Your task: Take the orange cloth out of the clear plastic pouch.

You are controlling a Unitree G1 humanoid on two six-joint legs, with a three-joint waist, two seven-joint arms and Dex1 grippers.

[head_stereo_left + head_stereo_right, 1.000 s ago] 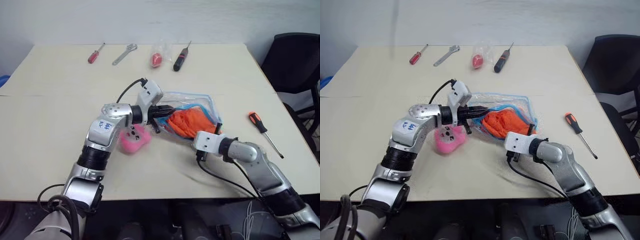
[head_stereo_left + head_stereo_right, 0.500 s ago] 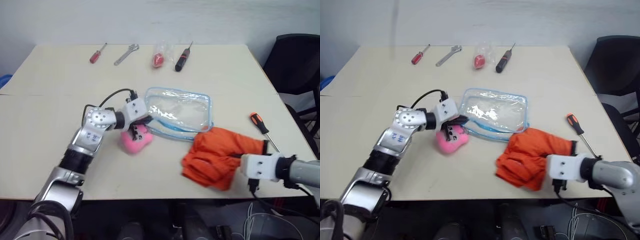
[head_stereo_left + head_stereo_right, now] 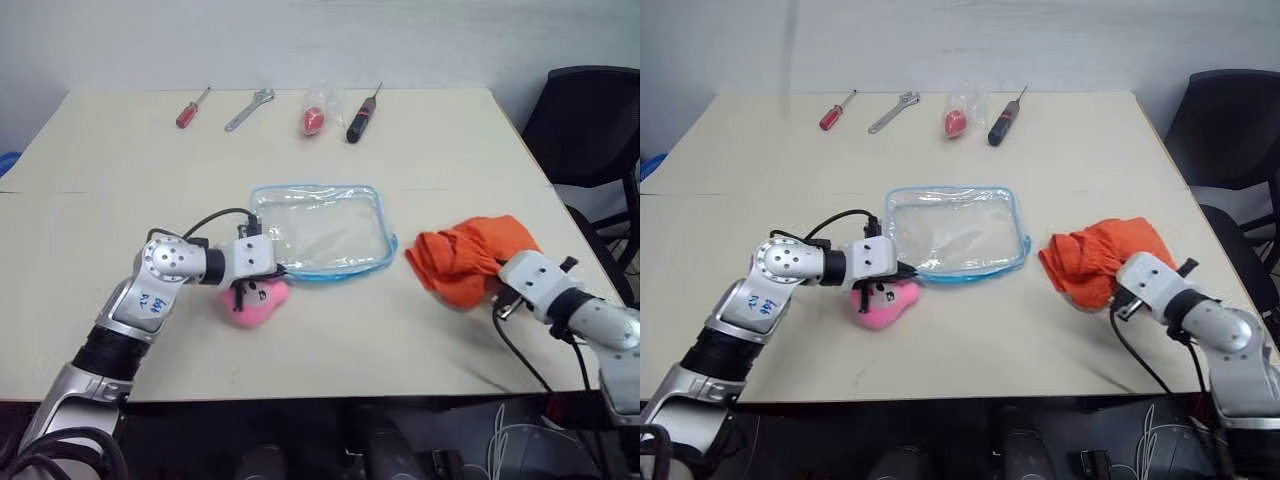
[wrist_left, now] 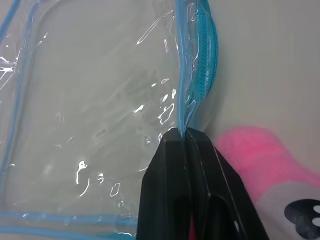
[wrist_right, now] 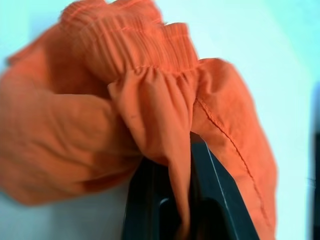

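- Currently: orange cloth (image 3: 468,261) fully outside the clear plastic pouch (image 3: 320,229), bunched on the desk (image 3: 430,150) at about 3 o'clock from the pouch, apart from it.
- Right hand (image 5: 181,200) closed on a fold of the orange cloth; fabric pinched between the two black fingers (image 5: 220,200) in the right wrist view, rest of the cloth draped over and ahead of them.
- Left hand (image 4: 185,137) pinched narrow on the blue-trimmed edge of the pouch, beside the zipper; fingertips meeting on the plastic in the left wrist view.
- Pouch flat on the desk near its middle, transparent, nothing seen inside.
- Pink plush charm (image 3: 252,302) on the desk at about 7 o'clock from the pouch, directly under the left hand, touching or nearly touching it.
- Along the far edge of the desk, at 12 o'clock from the pouch, in a row from the left: red-handled screwdriver (image 3: 190,108), wrench (image 3: 248,108), small clear bag with a red object (image 3: 315,117), dark-handled screwdriver (image 3: 361,117).
- Black chair (image 3: 590,130) past the right edge of the desk, at about 2 o'clock from the cloth.
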